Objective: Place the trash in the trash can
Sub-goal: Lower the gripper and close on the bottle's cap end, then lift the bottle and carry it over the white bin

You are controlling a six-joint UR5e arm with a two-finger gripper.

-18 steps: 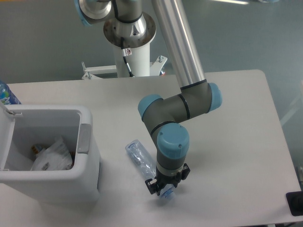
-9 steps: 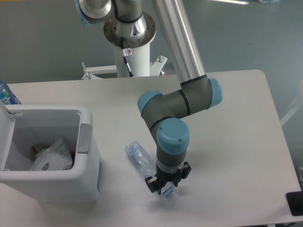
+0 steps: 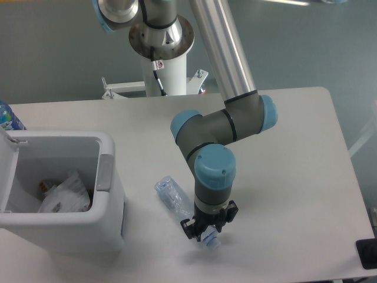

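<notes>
The flattened clear bottle (image 3: 172, 196) is partly lifted off the table, running from near the trash can's right side down to its pale cap end under my gripper. My gripper (image 3: 207, 233) points straight down over the cap end, its black fingers closed around the bottle. The white trash can (image 3: 109, 212) stands at the left with its lid open. The crumpled translucent-white wrapper (image 3: 66, 194) lies inside it.
A blue-labelled bottle (image 3: 7, 117) peeks in at the far left edge behind the can. The arm's white base post (image 3: 161, 65) stands at the back of the table. A dark object (image 3: 367, 252) sits at the right edge.
The gripper and the bottle's cap end have moved a little up.
</notes>
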